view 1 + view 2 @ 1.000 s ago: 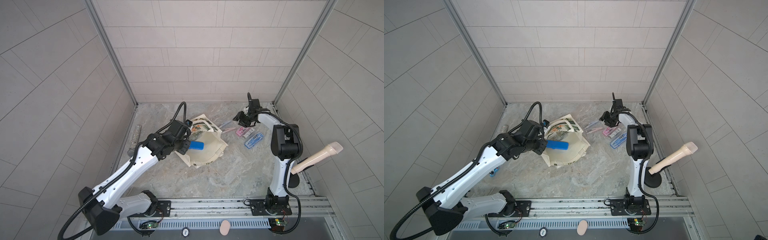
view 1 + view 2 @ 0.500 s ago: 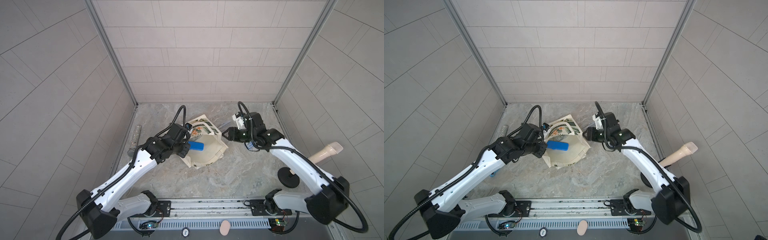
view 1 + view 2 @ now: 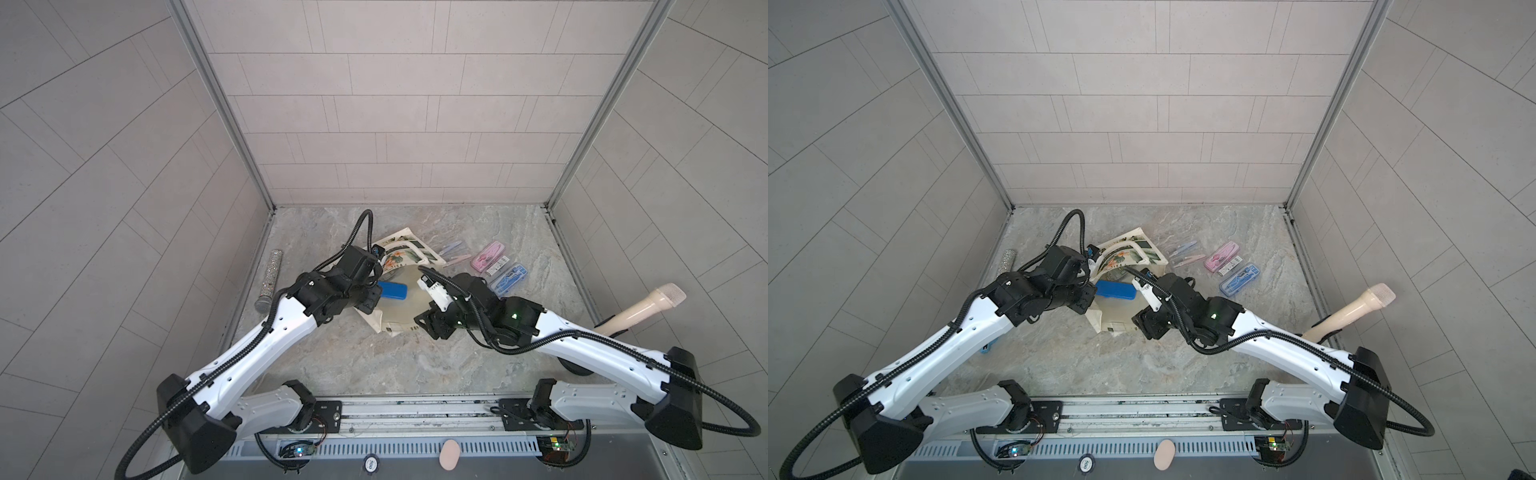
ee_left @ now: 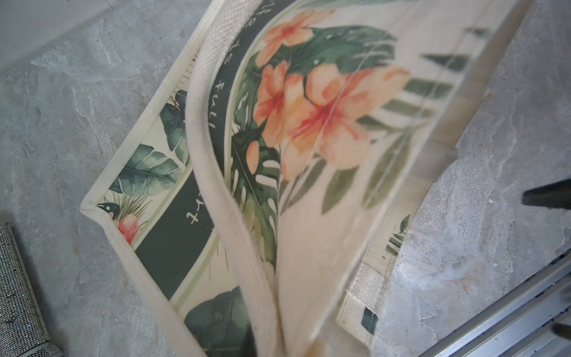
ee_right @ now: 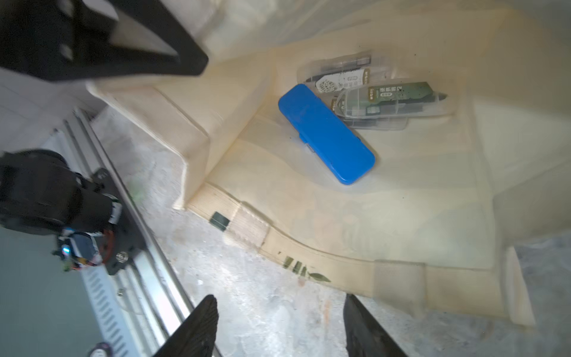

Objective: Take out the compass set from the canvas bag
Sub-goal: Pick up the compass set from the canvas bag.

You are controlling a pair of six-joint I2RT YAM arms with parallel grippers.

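Right arm swung in; right gripper gapes empty at cream leaf-print canvas bag mouth, left gripper clamping rim. Likely compass set, clear-cased, lies inside: light, slick; pinch narrow sides.

- We see the canvas bag at the centre of the frame in both top views. It lies on the tabletop, cream fabric with a green leaf and orange flower print, and its mouth gapes toward the bottom of the frame.
- Inside, a closed blue case lies flat on the lower wall.
- Touching it, we find two overlapping clear cases with dark tools and green labels.
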